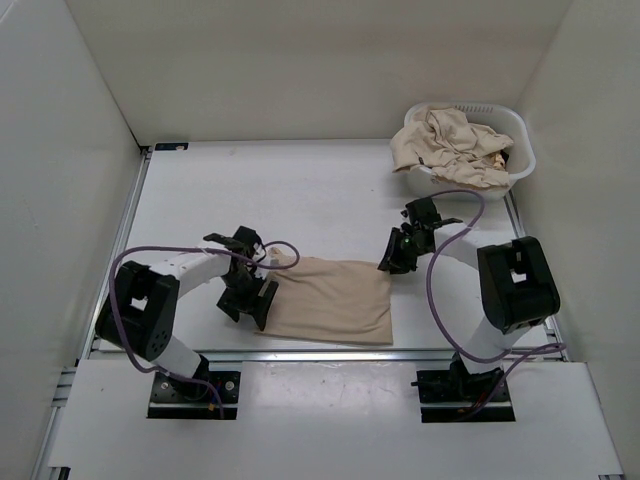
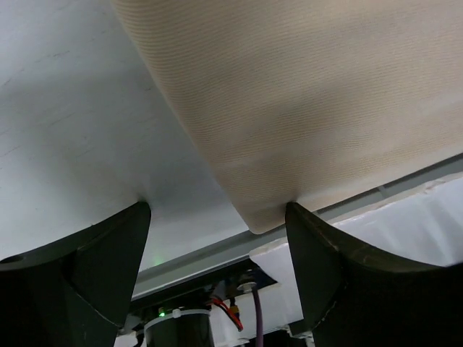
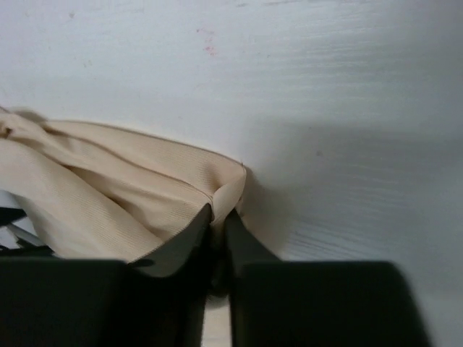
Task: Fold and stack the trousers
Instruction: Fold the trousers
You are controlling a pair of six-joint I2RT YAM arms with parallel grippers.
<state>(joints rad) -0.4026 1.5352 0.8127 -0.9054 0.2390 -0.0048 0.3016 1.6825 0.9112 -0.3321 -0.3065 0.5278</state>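
Note:
A pair of beige trousers (image 1: 330, 300) lies folded into a flat rectangle near the table's front edge. My left gripper (image 1: 250, 300) stands at its left edge. In the left wrist view the left gripper (image 2: 217, 210) is open wide. A rounded corner of the trousers (image 2: 311, 94) reaches down beside the right finger (image 2: 340, 267), and nothing is pinched. My right gripper (image 1: 392, 262) sits at the far right corner of the fold. In the right wrist view the right gripper (image 3: 218, 210) is shut on a bunched corner of the trousers (image 3: 108, 188).
A white laundry basket (image 1: 522, 140) at the back right holds more crumpled beige trousers (image 1: 450, 145). A metal rail (image 1: 320, 352) runs along the near table edge, close under the folded pair. White walls enclose the table (image 1: 300, 190) on three sides.

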